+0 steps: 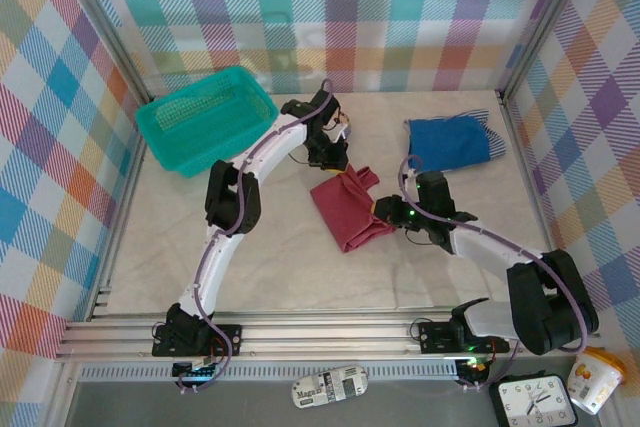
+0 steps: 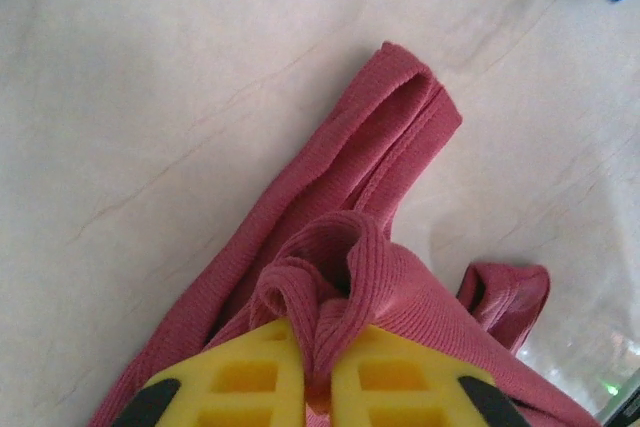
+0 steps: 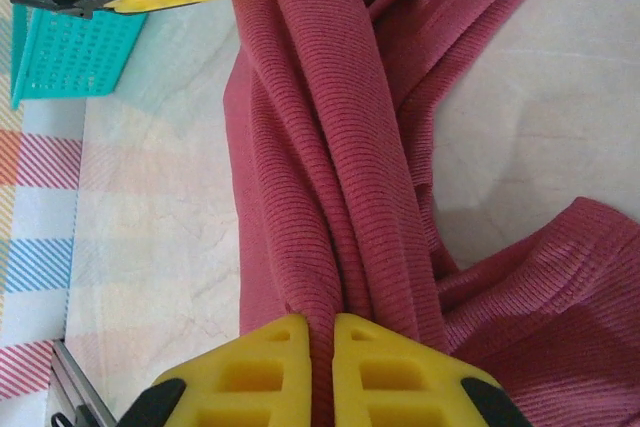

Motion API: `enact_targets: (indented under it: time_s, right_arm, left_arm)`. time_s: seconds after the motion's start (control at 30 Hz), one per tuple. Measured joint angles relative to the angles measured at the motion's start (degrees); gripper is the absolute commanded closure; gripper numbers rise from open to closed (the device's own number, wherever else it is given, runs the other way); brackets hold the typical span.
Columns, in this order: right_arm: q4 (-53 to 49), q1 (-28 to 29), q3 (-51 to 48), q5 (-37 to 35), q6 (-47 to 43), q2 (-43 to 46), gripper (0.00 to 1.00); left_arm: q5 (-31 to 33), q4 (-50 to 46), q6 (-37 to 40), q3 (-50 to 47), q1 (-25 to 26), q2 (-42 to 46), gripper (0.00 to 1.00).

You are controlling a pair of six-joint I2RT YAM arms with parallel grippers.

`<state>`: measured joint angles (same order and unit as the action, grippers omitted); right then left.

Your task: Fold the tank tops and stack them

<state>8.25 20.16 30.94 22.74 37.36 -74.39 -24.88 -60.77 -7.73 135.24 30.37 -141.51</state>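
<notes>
The left gripper (image 2: 315,347) and right gripper (image 3: 320,332), their yellow fingers cut off by the frame edge, each was easing open on a bunched fold of the ribbed dark red tank top (image 1: 348,209) lying mid-table. Far right, the folded bright blue tank top (image 1: 445,142) hid most of the striped tank top (image 1: 498,147).

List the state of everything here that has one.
dark red tank top: bunched, partly folded
left gripper: easing open on it
right gripper: easing open on it
blue tank top: folded flat
striped tank top: folded beneath blue one
teal basket: upright, empty
</notes>
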Motion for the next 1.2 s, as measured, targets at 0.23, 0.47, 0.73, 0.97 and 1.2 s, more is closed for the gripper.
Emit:
enact_targets:
  time_s: [0.23,0.47,0.73,0.97,1.2]
  right_arm:
    - [2.29,-2.73,-1.99,0.46,1.16,-2.97,0.82]
    - [1.36,-5.97,-2.23,-4.61,0.52,-2.97,0.71]
    - [-9.7,-6.75,-2.36,-13.68,-2.93,6.19,0.68]
    - [-10.27,2.97,-0.98,-12.85,-7.13,11.54,0.61]
    - [-11.02,7.41,2.43,-12.87,-5.81,0.2,0.67]
  left_arm:
    - [-1.25,5.07,-1.88,4.13,-0.02,-2.54,0.69]
    - [-0.83,6.73,-1.29,4.85,-0.02,-2.54,0.66]
    - [3.96,3.85,3.39,-4.02,-0.02,1.22,0.65]
    - [4.33,4.61,5.07,-13.31,-0.02,4.28,0.64]
    - [3.48,6.75,5.9,-19.65,-0.13,4.98,0.64]
